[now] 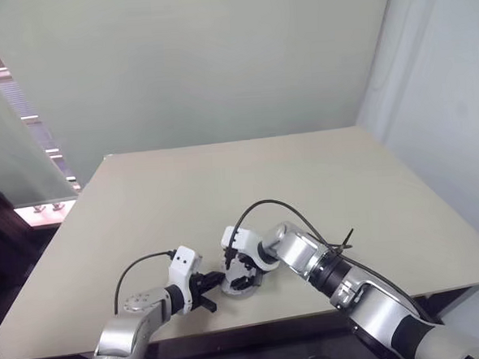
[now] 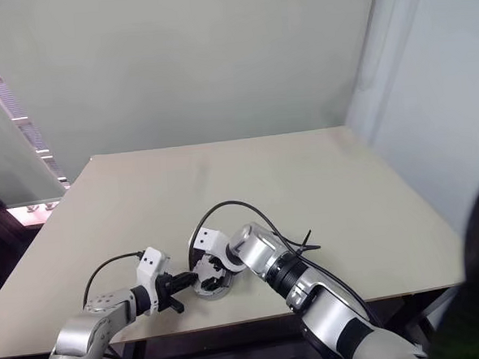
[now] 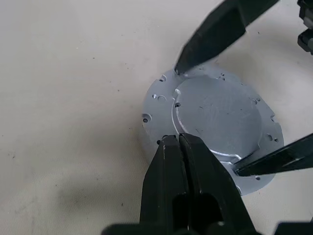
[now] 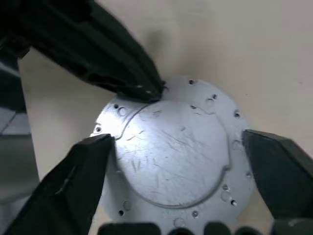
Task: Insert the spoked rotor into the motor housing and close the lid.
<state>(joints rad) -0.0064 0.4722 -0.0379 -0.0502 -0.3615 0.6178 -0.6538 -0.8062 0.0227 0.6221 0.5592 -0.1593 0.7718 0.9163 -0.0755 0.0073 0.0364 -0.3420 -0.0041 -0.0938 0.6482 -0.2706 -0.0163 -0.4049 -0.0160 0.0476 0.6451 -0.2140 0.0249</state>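
Straddling the motor housing (image 4: 171, 152) near the table's (image 1: 321, 183) front edge, the right gripper (image 4: 178, 147) stands wide open, holding nothing. The left gripper (image 3: 178, 142), shut and empty, touches the lid's (image 3: 217, 115) rim from the opposite side.

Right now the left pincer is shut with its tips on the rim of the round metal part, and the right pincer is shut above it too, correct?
Not quite. The left pincer is shut at the rim of the round metal part, but the right pincer is open: the right wrist view shows its fingers spread wide on either side of the lid.
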